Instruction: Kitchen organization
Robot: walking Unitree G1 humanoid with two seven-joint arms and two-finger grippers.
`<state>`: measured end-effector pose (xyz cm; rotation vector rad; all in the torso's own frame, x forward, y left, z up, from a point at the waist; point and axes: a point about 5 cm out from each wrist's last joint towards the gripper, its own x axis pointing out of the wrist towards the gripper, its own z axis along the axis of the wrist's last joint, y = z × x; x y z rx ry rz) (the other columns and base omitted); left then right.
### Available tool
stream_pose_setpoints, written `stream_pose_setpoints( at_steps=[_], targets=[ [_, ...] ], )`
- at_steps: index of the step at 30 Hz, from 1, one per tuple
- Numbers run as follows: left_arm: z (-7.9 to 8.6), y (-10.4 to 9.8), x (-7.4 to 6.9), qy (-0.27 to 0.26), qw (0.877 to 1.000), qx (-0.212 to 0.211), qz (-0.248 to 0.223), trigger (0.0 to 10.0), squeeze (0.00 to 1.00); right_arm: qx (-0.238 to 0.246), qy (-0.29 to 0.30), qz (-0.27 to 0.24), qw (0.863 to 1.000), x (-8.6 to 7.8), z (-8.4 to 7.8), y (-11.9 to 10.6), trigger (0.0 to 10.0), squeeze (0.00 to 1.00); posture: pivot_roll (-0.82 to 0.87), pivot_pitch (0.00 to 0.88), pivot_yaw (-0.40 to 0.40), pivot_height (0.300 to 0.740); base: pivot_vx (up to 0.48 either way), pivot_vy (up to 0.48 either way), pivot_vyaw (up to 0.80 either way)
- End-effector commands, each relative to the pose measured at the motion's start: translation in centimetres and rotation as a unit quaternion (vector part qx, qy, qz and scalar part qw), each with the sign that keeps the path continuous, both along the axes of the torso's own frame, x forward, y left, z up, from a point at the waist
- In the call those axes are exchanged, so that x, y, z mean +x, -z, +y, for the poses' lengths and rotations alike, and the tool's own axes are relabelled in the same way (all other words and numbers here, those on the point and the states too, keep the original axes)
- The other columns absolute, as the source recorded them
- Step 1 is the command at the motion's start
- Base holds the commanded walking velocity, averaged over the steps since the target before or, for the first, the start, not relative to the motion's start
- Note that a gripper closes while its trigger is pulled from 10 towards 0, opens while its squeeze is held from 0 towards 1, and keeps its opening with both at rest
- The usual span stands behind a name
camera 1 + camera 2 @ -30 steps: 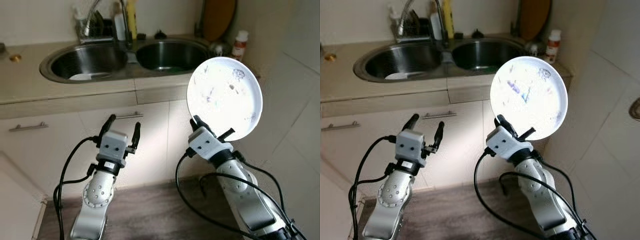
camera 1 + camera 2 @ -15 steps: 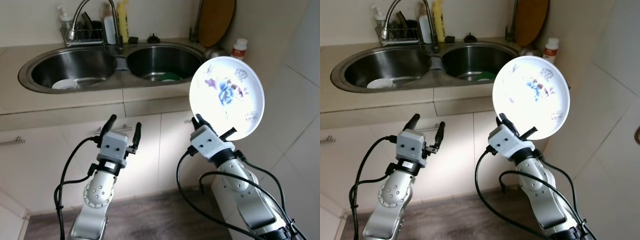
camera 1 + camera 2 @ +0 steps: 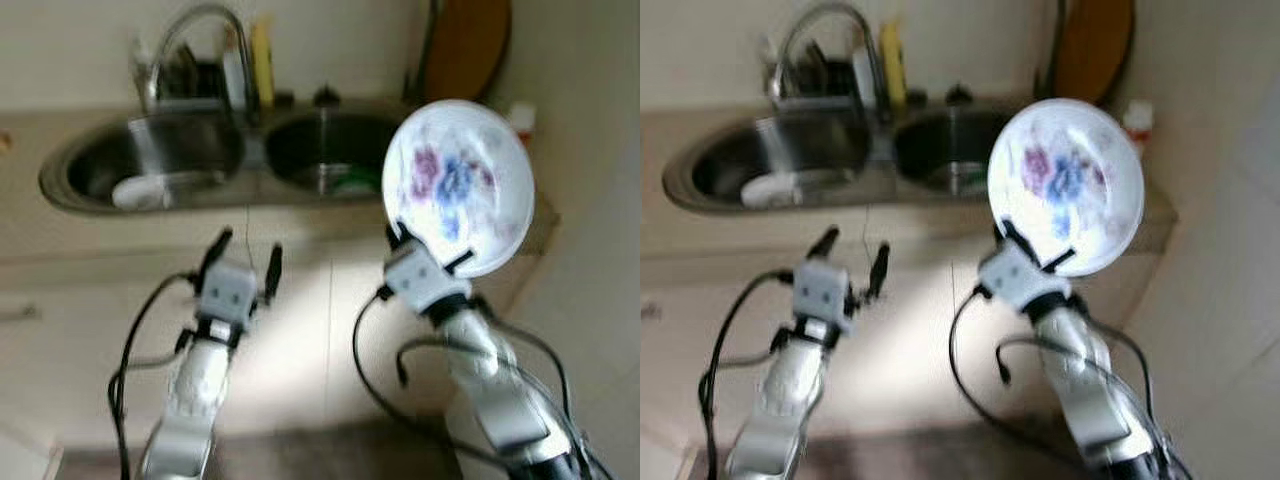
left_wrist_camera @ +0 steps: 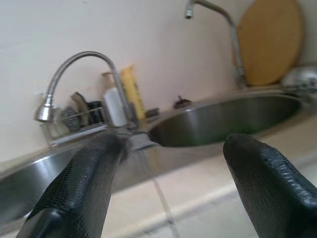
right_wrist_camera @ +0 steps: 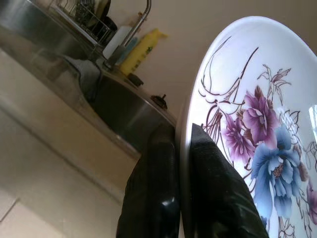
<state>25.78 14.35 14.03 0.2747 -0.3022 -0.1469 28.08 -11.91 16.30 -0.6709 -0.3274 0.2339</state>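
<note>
A round white china plate with purple and blue flowers (image 3: 457, 186) is held upright before the steel double sink (image 3: 240, 160), pinched at its lower rim by the right hand (image 3: 424, 252). Stiff, glazed and breakable, it is judged best gripped at the rim. The left hand (image 3: 243, 258) is held open and empty.

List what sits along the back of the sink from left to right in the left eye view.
Curved faucet → white bottle → yellow bottle → round wooden board leaning against the wall.
</note>
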Motion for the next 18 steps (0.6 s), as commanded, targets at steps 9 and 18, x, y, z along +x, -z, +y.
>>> stream_pose_setpoints(
  at_steps=[9,18],
  targets=[
    [0.6,-0.7,0.1,-0.015,1.000,0.007,-0.019,10.0,0.00,0.005,-0.014,-0.021,1.000,0.0,0.7,-1.0,10.0,0.00,0.08,0.000,-0.033,0.740,0.345,0.000,0.00],
    [0.7,-1.7,0.0,-0.018,0.999,0.000,-0.047,10.0,0.00,0.014,-0.031,-0.043,0.998,-0.1,1.2,-2.4,10.0,0.00,0.08,0.000,-0.033,0.740,0.333,0.000,0.00]
  ],
)
